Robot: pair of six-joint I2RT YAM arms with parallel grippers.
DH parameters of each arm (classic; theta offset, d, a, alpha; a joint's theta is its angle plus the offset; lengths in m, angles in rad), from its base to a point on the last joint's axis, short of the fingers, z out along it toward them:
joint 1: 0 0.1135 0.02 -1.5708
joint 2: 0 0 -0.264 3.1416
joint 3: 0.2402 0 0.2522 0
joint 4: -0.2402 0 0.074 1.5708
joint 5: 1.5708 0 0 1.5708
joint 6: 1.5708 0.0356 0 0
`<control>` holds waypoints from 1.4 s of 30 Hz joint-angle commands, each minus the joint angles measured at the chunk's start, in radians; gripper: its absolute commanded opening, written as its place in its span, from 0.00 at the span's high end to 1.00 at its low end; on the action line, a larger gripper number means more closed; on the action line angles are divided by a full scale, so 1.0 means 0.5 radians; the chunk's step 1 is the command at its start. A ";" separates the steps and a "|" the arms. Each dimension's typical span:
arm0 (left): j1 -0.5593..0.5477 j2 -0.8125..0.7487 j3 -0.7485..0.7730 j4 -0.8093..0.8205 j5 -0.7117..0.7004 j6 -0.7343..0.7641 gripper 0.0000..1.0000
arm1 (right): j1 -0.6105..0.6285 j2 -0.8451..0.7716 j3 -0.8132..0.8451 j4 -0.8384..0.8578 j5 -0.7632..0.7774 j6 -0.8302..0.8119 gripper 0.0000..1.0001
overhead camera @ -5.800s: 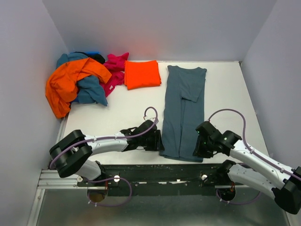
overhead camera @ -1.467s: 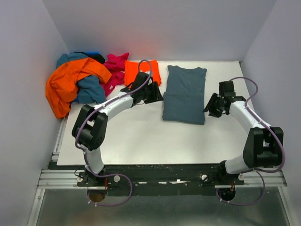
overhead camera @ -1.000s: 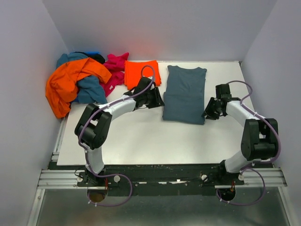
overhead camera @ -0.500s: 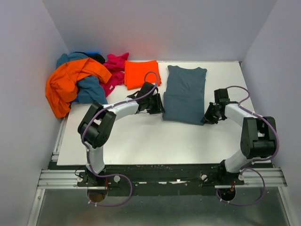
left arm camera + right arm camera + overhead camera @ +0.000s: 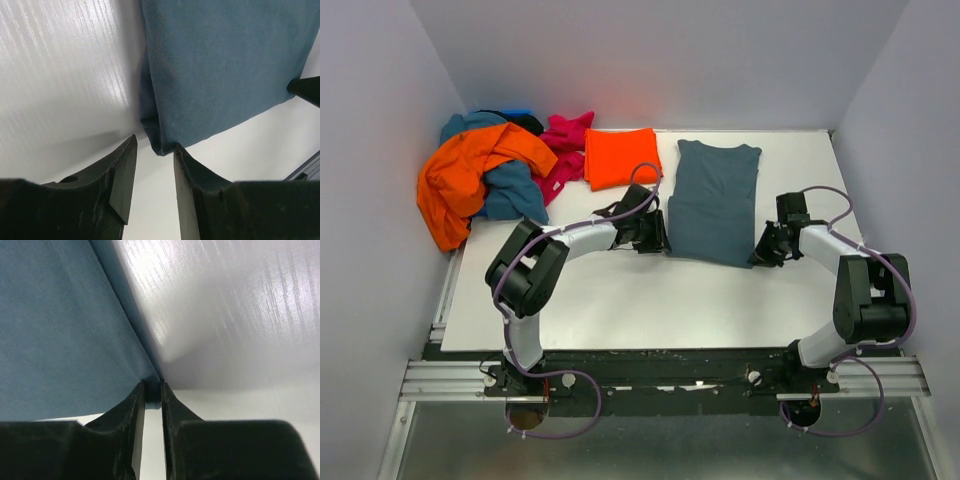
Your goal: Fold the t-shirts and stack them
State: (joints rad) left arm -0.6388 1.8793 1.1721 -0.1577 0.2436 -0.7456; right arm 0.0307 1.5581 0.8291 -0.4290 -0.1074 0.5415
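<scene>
The slate blue-grey t-shirt (image 5: 713, 205) lies folded in half on the white table, right of centre. My left gripper (image 5: 658, 232) is at its near left corner. In the left wrist view the jaws (image 5: 155, 142) stand open, and that corner of the shirt (image 5: 220, 60) lies just between the fingertips, not pinched. My right gripper (image 5: 760, 255) is at the near right corner. In the right wrist view its narrow jaws (image 5: 152, 385) are shut on the corner of the shirt (image 5: 55, 330). A folded bright orange-red t-shirt (image 5: 621, 157) lies at the back, left of the blue-grey one.
A loose heap fills the back left corner: an orange t-shirt (image 5: 470, 175), a teal one (image 5: 515, 190), a magenta pink one (image 5: 563, 145) and a bit of blue (image 5: 518, 113). Grey walls close in on three sides. The table's front edge (image 5: 650, 348) runs above the arm bases.
The long blue-grey shirt has been folded in half. Over the last second both grippers slid down to its near corners, and the right jaws narrowed onto the cloth.
</scene>
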 commanded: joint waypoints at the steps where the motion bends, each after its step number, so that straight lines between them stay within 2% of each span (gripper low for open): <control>1: -0.023 -0.013 0.009 0.082 0.059 -0.012 0.54 | -0.009 -0.048 -0.051 -0.019 -0.015 -0.012 0.77; 4: -0.023 0.030 0.021 0.116 0.080 -0.027 0.59 | -0.009 -0.051 -0.054 -0.029 -0.028 -0.012 0.90; 12: -0.036 0.134 0.064 0.162 0.136 -0.043 0.61 | -0.009 -0.076 -0.057 -0.038 -0.034 -0.012 0.92; 14: -0.036 0.165 0.046 0.187 0.163 -0.052 0.69 | -0.009 -0.079 -0.063 -0.038 -0.040 -0.006 0.98; 19: -0.039 0.144 -0.025 0.169 0.182 0.009 1.00 | -0.009 -0.103 -0.097 -0.062 -0.064 -0.012 0.99; 23: -0.029 -0.006 -0.080 0.058 0.053 0.101 1.00 | -0.009 -0.207 -0.161 -0.142 -0.070 -0.003 0.99; 25: -0.035 -0.068 -0.101 0.015 0.053 0.117 1.00 | -0.003 -0.305 -0.219 -0.191 -0.083 0.015 0.99; 30: -0.066 -0.273 -0.371 0.021 0.031 0.098 1.00 | 0.006 -0.615 -0.400 -0.295 -0.113 0.074 0.91; 32: -0.100 -0.347 -0.490 0.048 0.037 0.071 1.00 | 0.009 -0.747 -0.486 -0.348 -0.150 0.116 0.84; 33: -0.118 -0.384 -0.546 0.064 0.037 0.052 1.00 | 0.015 -0.815 -0.529 -0.345 -0.217 0.129 0.76; 34: -0.146 -0.411 -0.601 0.076 0.034 0.034 0.93 | 0.021 -0.894 -0.563 -0.390 -0.224 0.174 0.61; 35: -0.173 -0.430 -0.647 0.079 0.025 0.016 0.79 | 0.018 -0.965 -0.578 -0.415 -0.197 0.196 0.47; 37: -0.207 -0.467 -0.709 0.082 -0.008 -0.012 0.56 | 0.021 -1.106 -0.566 -0.391 -0.181 0.157 0.46; 38: -0.210 -0.491 -0.724 0.091 -0.027 -0.015 0.50 | 0.021 -1.134 -0.551 -0.354 -0.172 0.150 0.46; 40: -0.186 -0.531 -0.691 0.073 -0.076 0.003 0.47 | 0.021 -1.101 -0.453 -0.317 -0.102 0.111 0.48; 42: -0.140 -0.559 -0.593 0.043 -0.067 0.055 0.47 | 0.021 -0.976 -0.315 -0.290 -0.083 0.028 0.54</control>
State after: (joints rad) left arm -0.7383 1.6405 0.8276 -0.1047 0.2642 -0.7475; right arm 0.0360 1.0073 0.5671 -0.6006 -0.1795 0.6025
